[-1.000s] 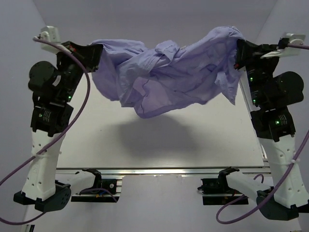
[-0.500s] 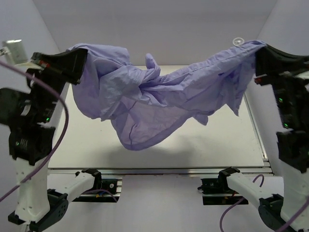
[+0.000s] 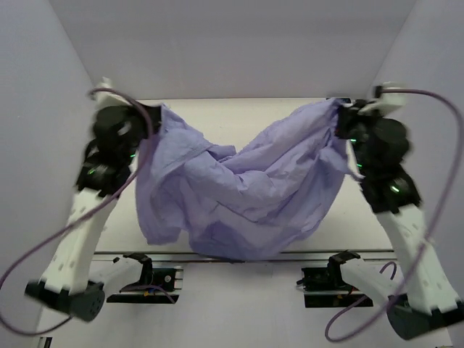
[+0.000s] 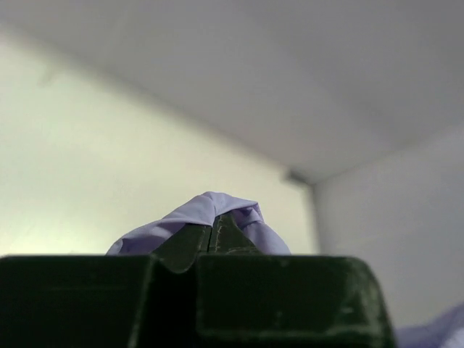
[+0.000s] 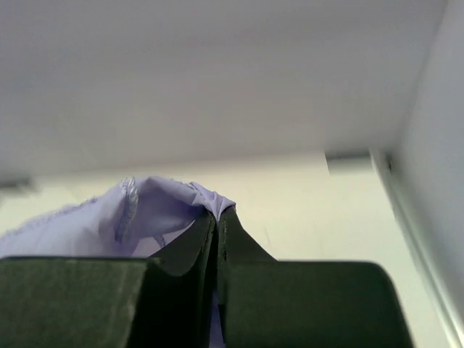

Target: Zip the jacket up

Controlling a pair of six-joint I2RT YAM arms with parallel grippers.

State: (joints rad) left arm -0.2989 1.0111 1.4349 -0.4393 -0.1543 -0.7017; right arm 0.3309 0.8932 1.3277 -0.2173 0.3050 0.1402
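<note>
Across the middle of the overhead frame we hold the jacket [image 3: 239, 196] slung between the left end effector [image 3: 151, 114] and the right end effector [image 3: 338, 116], each clenched on a pinch of cloth (both wrist views show this). Half a second ago it hung higher; now its belly sags toward the near edge of the tabletop [image 3: 250, 116]. We judge it is still being laid out, with the zipper unseen.

The table [image 3: 348, 217] is a pale, cream-white slab, smooth and matte; plain walls [image 3: 232, 43] close it in at the back and on both sides; a metal rail [image 3: 319, 254] runs along its near edge, with a black clamp [image 3: 145, 267] at the left and another [image 3: 335, 264] at the right; the jacket [image 3: 246, 188] sags low over the middle, and whether its bottom fold touches the surface I cannot tell.
</note>
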